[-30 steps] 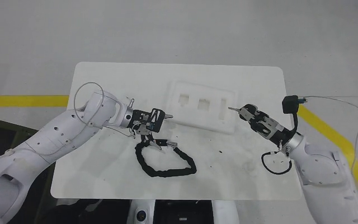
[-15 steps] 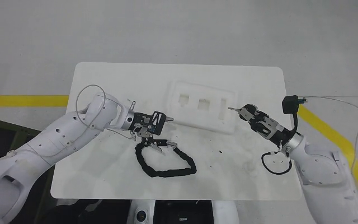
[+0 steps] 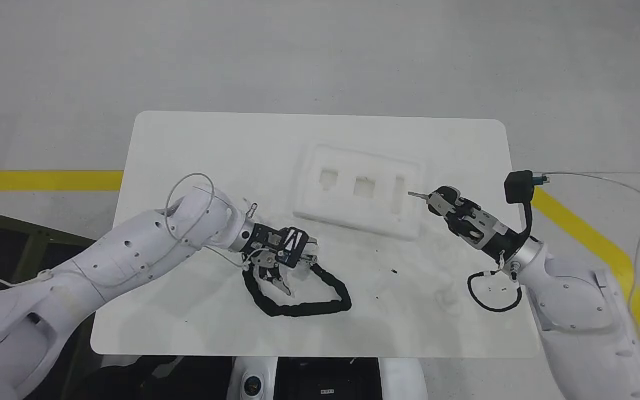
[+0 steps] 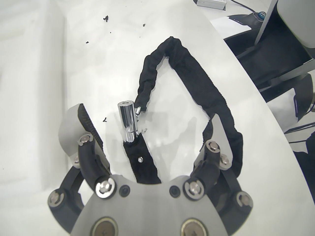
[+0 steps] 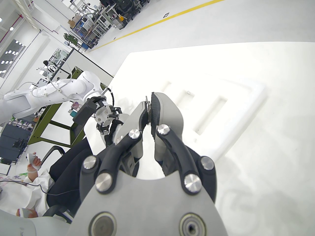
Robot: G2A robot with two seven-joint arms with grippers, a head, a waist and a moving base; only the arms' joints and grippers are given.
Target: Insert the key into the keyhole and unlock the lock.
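Lock on white table, left pincer agape, right pincer pinching key, yellow-lined floor

The chain lock lies on the table before the foam tray, the key at the tray's right end.

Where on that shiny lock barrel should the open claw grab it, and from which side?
Probably the lock barrel by its smooth round sides, mid-length, from above: it lies on the table under the open left gripper. Leave its slotted end clear, since the key must enter there.
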